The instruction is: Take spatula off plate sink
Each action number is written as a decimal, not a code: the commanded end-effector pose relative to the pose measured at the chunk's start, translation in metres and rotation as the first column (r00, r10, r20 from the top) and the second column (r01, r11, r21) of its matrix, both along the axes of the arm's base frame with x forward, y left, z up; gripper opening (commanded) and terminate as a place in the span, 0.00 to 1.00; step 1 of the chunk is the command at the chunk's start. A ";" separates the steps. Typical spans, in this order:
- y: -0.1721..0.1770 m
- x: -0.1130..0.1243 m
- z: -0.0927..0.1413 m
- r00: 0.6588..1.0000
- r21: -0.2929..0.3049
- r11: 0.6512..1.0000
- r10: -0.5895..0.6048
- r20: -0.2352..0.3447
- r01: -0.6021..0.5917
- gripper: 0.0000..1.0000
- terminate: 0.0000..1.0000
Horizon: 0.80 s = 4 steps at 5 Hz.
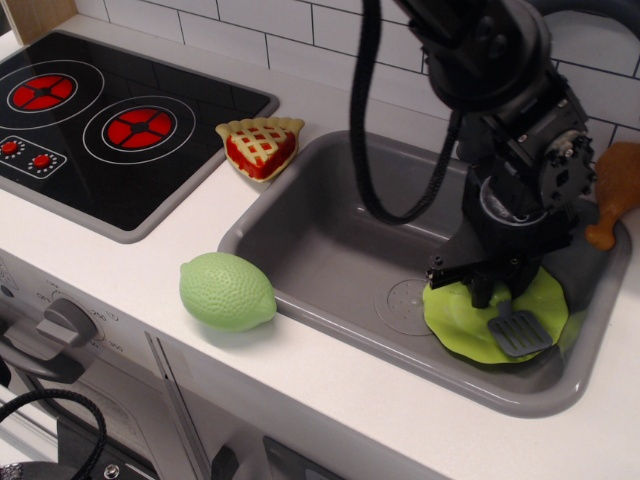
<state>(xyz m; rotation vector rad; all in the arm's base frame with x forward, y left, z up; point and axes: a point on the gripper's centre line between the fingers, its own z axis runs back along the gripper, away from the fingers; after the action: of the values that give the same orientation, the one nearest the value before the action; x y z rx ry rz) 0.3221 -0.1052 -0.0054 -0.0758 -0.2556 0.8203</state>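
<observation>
Gripper (487,283) low over plate (462,325) in sink (320,235).
Jaws sat at the spatula (518,331) handle; whether they pinched it was unclear.

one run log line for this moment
phase: grasping | gripper: down over spatula handle, closure unclear | spatula: blade flat on plate | plate: in sink, right end | lift: not yet

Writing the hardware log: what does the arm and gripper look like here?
All-black arm with boxy, blocky wrist housings and visible screws. A thick black cable loops down from its top and back to the wrist. The gripper has short dark fingers. No markings legible.
</observation>
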 end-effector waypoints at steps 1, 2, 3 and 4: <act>0.019 0.000 0.058 0.996 -0.079 0.996 -0.027 0.086 0.034 0.00 0.00; 0.044 -0.010 0.054 0.982 -0.012 0.985 -0.171 0.079 0.172 0.00 0.00; 0.068 -0.018 0.049 0.946 0.076 0.945 -0.322 0.047 0.318 0.00 0.00; 0.088 -0.021 0.041 0.911 0.117 0.907 -0.411 0.044 0.404 0.00 0.00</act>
<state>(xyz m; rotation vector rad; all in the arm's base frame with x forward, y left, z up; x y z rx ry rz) 0.2869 -0.0182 0.0165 -0.0450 -0.2841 0.3986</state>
